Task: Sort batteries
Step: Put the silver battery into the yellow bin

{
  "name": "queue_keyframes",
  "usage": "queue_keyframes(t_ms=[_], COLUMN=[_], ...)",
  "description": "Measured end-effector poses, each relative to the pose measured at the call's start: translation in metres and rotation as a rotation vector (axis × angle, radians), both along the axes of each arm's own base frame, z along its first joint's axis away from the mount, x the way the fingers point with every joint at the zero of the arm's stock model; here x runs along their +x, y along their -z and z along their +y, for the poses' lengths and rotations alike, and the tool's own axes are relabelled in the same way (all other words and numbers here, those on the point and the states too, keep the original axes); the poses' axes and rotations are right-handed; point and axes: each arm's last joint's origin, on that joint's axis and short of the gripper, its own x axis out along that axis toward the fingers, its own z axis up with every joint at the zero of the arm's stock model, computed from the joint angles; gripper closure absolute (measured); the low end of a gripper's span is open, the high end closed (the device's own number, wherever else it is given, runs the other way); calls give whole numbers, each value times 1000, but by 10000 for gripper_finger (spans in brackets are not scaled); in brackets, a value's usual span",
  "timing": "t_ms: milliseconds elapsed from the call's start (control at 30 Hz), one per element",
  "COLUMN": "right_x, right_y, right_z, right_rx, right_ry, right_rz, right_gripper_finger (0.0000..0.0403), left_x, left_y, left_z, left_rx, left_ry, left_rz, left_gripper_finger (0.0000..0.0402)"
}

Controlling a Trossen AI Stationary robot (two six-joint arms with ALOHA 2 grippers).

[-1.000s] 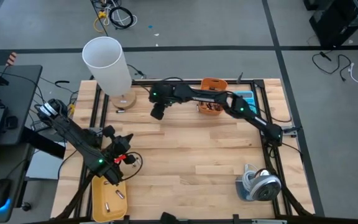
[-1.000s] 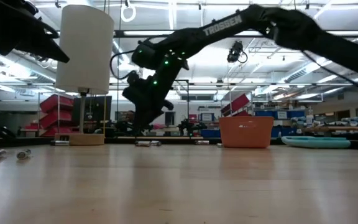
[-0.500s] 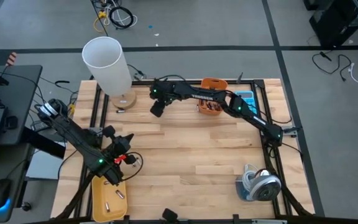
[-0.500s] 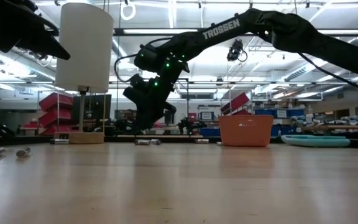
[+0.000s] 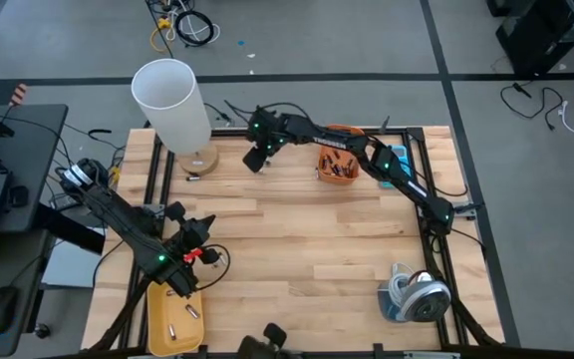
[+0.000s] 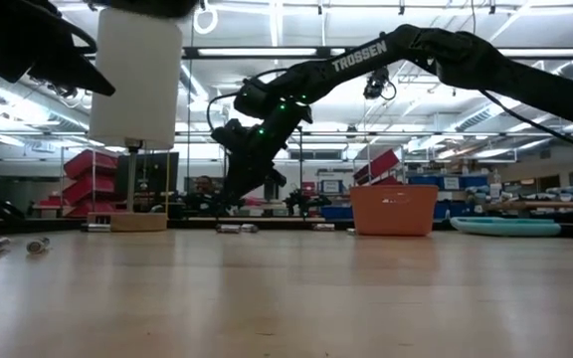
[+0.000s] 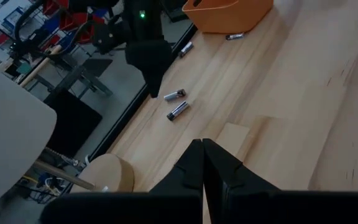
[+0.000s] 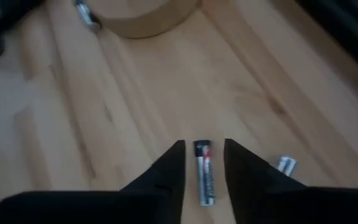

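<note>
My right gripper is open and hangs low near the table's far edge, beside the lamp base. Its fingers stand on either side of a silvery-and-dark battery that lies flat on the wood, and they do not touch it. A second battery lies close by; the pair also shows in the left wrist view and in the low view. My left gripper is shut and empty, and it waits above bare wood beyond the yellow tray at the near left.
A white lamp with a round wooden base stands far left, with a battery beside it. The orange bin holds dark batteries. A blue calculator lies to the right of it. Three batteries lie in the yellow tray. A tape roll sits near right.
My right gripper has moved toward the table's far edge, over the two batteries beside the lamp base. My left arm has kept still.
</note>
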Motion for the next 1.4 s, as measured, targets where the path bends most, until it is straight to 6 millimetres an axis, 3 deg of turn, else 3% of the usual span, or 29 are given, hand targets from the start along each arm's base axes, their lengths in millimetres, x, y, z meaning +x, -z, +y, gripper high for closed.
queue_keyframes(t_ms=[233, 533, 667, 933, 1067, 1267, 1400], right_x=[-4, -9, -7, -31, -48, -94, -128], right_y=[0, 2, -3, -58, -94, -130, -142], right_z=[-7, -10, 6, 49, 62, 59, 71], right_rx=[20, 108, 181, -55, -123, -142, -161], right_ry=[-22, -9, -176, -357, -407, -346, -334], right_rz=[-13, 0, -25, 169, 150, 132, 79], right_gripper_finger=[396, 399, 402, 403, 403, 403, 403], left_x=[0, 0, 4, 27, 47, 61, 74], left_y=[0, 1, 2, -6, -8, -12, -16], left_z=[0, -1, -4, -9, -9, 19, 39], left_rx=[12, -22, -71, -177, -197, -229, -218], left_ry=[3, -6, -8, 11, 101, 66, 124], left_rz=[1, 15, -26, -40, 21, 122, 204], left_gripper_finger=[400, 400, 400, 401, 401, 401, 401])
